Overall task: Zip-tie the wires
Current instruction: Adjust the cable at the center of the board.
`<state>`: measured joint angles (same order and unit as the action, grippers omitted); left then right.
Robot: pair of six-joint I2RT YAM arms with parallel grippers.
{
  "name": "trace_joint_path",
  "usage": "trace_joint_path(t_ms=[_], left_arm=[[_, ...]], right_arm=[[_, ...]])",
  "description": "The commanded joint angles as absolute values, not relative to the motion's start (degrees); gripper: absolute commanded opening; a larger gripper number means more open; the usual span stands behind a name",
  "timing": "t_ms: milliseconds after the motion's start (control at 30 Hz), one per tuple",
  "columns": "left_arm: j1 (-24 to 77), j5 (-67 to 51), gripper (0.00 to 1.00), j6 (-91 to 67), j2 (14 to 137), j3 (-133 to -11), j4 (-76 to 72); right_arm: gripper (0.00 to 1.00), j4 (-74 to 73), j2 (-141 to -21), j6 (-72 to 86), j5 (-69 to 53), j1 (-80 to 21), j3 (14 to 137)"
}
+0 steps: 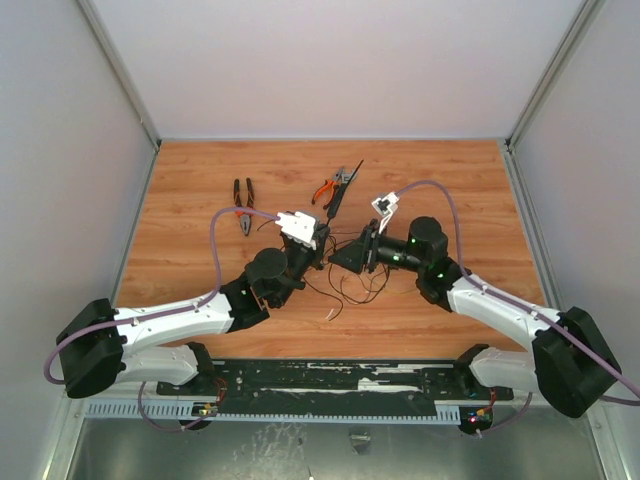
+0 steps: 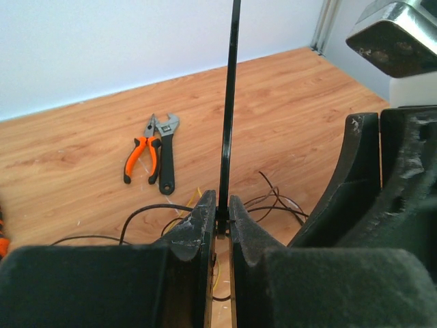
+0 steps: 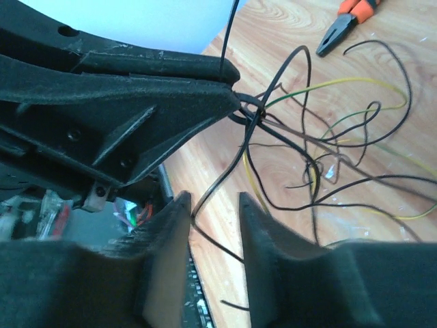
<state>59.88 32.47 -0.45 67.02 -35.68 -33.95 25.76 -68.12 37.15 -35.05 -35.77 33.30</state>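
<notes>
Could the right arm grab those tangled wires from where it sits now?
Probably yes. The right gripper is open and the wires lie just ahead, with one strand running between its fingers. The left gripper, shut on the zip tie, crowds close beside them.

Wood-grain counter is carrying three hand tools on its far half. Dark-handled pliers are lying at far left, handles pointing toward the back wall, well apart from the others. Orange-handled pliers are lying near far centre, an adjustable wrench just beside them. In the left wrist view these pliers and the wrench are lying side by side, heads nearly touching. Right wrist view is catching only the pliers' nose and part of their handles. White walls are enclosing three sides. A black perforated strip is running along the near edge.
</notes>
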Motion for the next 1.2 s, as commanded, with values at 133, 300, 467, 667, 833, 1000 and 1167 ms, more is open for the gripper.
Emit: trace_joint_path(t_ms=[133,300,467,667,833,1000,1167], left_arm=[[60.37,33.21,0.10,-1.02,66.04,-36.69,-34.96],[60.31,34.15,0.11,-0.32,65.14,-36.22,-34.95],[60.29,35.27,0.08,0.09,63.88,-35.42,-35.27],[60.29,35.72,0.03,0.17,62.75,-35.18,-34.43],[60.29,36.59,0.00,0.52,61.57,-34.80,-33.78],[60.29,37.17,0.00,0.88,61.03,-34.46,-33.58],[60.29,37.44,0.00,1.13,60.82,-34.45,-33.31]], right_arm=[[0.00,23.15,-66.52,34.23,-28.92,-36.39,36.89],[0.00,13.28,-58.71,29.38,-23.97,-34.59,35.80],[0.00,5.78,-54.71,26.65,-24.75,-30.82,35.78],[0.00,1.66,-53.28,25.13,-24.40,-27.91,36.33],[0.00,-2.12,-50.69,23.80,-22.35,-25.14,36.93],[0.00,-5.92,-48.05,22.66,-21.18,-21.40,37.33],[0.00,-8.65,-47.04,22.07,-20.44,-17.39,37.70]])
